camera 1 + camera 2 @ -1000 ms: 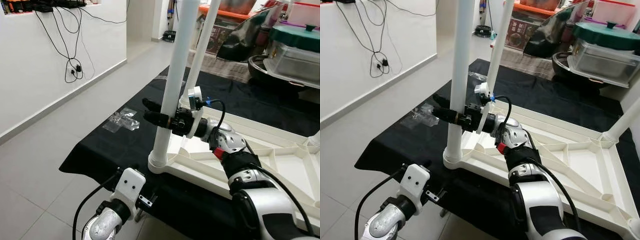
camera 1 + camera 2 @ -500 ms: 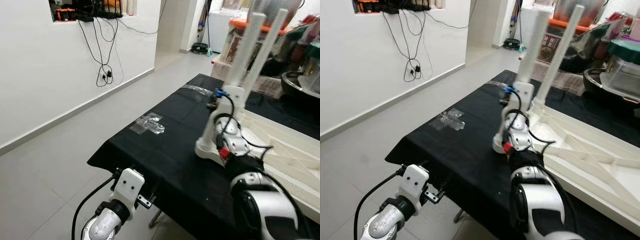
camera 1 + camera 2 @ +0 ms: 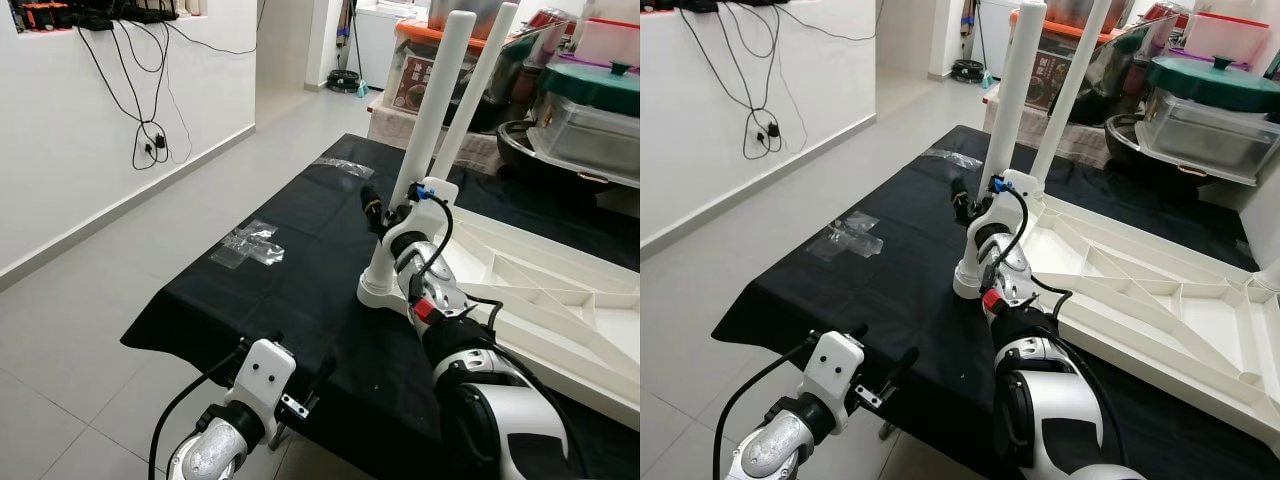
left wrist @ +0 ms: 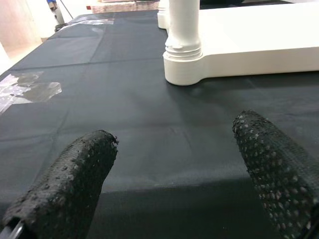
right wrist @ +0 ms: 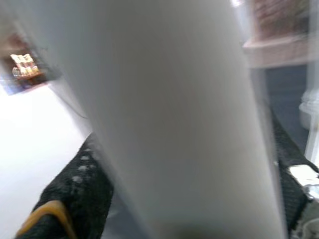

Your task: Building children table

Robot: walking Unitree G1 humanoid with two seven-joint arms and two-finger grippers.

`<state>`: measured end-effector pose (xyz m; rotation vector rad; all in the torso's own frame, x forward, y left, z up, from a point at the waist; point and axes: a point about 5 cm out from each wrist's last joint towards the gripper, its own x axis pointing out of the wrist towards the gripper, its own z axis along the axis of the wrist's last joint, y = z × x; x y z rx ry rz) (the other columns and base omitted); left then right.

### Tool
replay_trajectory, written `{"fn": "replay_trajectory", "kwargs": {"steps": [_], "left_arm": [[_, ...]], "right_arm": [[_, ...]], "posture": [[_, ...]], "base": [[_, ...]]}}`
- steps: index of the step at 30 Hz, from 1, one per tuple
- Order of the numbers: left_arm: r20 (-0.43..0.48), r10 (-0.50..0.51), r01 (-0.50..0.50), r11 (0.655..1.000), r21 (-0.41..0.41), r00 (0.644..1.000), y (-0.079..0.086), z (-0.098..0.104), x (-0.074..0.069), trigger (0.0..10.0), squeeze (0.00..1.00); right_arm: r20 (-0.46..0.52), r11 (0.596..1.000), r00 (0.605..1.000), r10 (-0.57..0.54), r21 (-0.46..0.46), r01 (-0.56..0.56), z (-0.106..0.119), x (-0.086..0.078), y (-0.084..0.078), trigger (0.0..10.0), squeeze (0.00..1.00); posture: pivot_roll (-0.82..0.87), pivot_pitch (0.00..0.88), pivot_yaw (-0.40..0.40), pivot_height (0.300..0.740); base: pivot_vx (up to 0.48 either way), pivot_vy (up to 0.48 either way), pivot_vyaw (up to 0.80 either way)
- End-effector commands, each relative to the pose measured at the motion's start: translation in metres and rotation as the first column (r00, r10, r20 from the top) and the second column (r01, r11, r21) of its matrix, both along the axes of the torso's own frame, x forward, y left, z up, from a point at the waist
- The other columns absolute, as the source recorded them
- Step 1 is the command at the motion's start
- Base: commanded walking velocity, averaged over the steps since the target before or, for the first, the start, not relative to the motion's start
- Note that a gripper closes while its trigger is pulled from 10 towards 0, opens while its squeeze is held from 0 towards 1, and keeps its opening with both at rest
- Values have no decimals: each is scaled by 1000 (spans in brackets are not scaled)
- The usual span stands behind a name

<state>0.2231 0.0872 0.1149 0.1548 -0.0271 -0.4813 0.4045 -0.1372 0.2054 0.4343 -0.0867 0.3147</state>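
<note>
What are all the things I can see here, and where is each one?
Table top: one, white, upside down on the black cloth.
Table legs: two, white, upright at the top's corners.
Black cloth: one, covering the work surface.
Plastic wrappers: two, clear, on the cloth.
Cables: black, hanging on the white wall.
Lidded container: clear with green lid, behind.
Right gripper: around the nearer leg.
Left gripper: open, low above the cloth's near edge.
</note>
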Motion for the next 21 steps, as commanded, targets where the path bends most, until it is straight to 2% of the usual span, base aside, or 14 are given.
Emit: {"fn": "replay_trajectory", "kwargs": {"steps": [1,2,3,4,5,6,7,9,12,13,15,16,17,21], "left_arm": [[-15,-2,2,1000,8,1000,0,-4,-1,10000,0],[-15,-1,1,1000,8,1000,0,-4,-1,10000,0],[-14,0,0,1000,8,1000,0,-4,-1,10000,0],[-14,0,0,1000,8,1000,0,-4,-1,10000,0],[-14,1,-1,1000,8,1000,0,-4,-1,10000,0],[-14,2,-1,1000,8,1000,0,-4,-1,10000,0],[-14,2,-1,1000,8,1000,0,-4,-1,10000,0],[-12,2,-2,1000,7,1000,0,-3,-1,10000,0],[-12,2,-2,1000,7,1000,0,-3,-1,10000,0],[-12,3,-3,1000,7,1000,0,-3,-1,10000,0],[-12,3,-3,1000,7,1000,0,-3,-1,10000,0],[-12,4,-4,1000,8,1000,0,-3,-1,10000,0],[-12,4,-4,1000,8,1000,0,-2,-1,10000,0],[-11,5,-5,1000,8,1000,0,-2,-1,10000,0]], "right_arm": [[55,962,961,270,25,-272,8,-6,17,10000,0],[98,877,874,475,23,-479,9,-16,19,10000,0],[130,802,796,591,18,-598,9,-23,19,10000,0],[130,802,796,591,18,-598,9,-23,19,10000,0],[138,728,719,681,-19,-686,7,-29,18,10000,0],[138,678,668,731,-38,-734,5,-32,19,10000,0],[138,678,668,731,-38,-734,5,-32,19,10000,0],[112,597,587,802,-100,-796,2,-35,23,10000,0],[100,578,569,816,-119,-808,1,-35,25,10000,0],[71,553,549,833,-152,-819,-4,-35,29,10000,0],[71,553,549,833,-152,-819,-4,-35,29,10000,0],[43,561,562,826,-164,-812,-8,-34,33,0,0],[38,582,585,810,-179,-793,-9,-33,37,0,0],[73,587,584,809,-173,-791,-5,-35,40,0,0]], "posture": [[77,17,-126,740],[77,17,-126,740],[77,17,-126,740],[77,17,-126,740],[81,17,-131,740],[81,17,-131,740],[81,17,-131,740],[83,19,-131,740],[83,19,-131,740],[84,20,-131,740],[84,20,-131,740],[86,22,-131,740],[87,23,-132,740],[86,23,-128,740]], "base": [[0,0,0],[0,0,0],[0,0,0],[0,0,0],[0,0,0],[0,0,0],[0,0,0],[0,0,0],[0,0,0],[0,0,0],[0,0,0],[0,0,0],[0,0,0],[0,0,0]]}}
